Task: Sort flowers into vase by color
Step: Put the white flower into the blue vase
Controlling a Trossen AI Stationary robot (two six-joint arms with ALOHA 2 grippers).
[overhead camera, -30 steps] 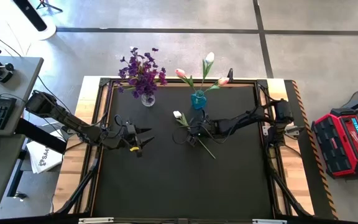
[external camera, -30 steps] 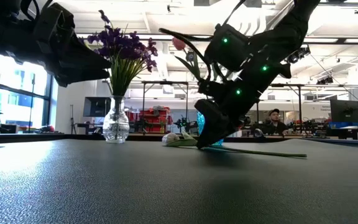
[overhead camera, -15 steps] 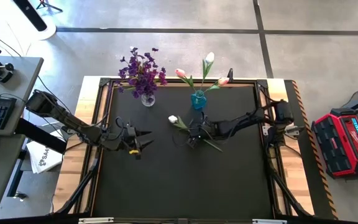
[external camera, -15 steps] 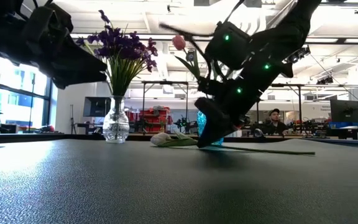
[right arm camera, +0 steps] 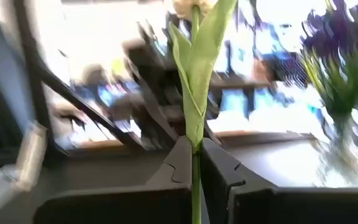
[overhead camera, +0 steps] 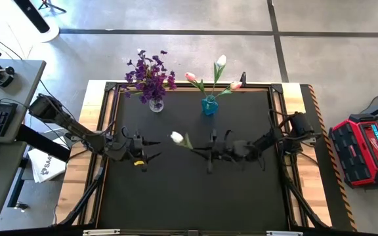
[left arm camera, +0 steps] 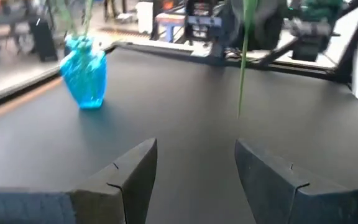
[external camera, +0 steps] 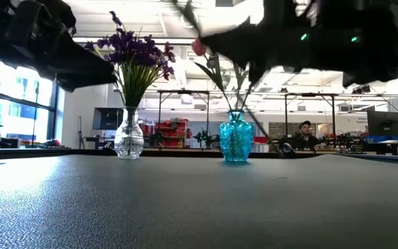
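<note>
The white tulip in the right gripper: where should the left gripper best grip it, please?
Probably the slim green stem of the white tulip, below the right gripper, with the open left gripper coming from its own side, jaws across the stem; the blossom looks crushable.

The right arm's dark two-finger gripper [right arm camera: 194, 163] reached toward the centre, fingers pinched together. The left arm's dark gripper [left arm camera: 194, 168] waited with fingers spread.

White tulip [overhead camera: 176, 137] now apparently off the table.
</note>
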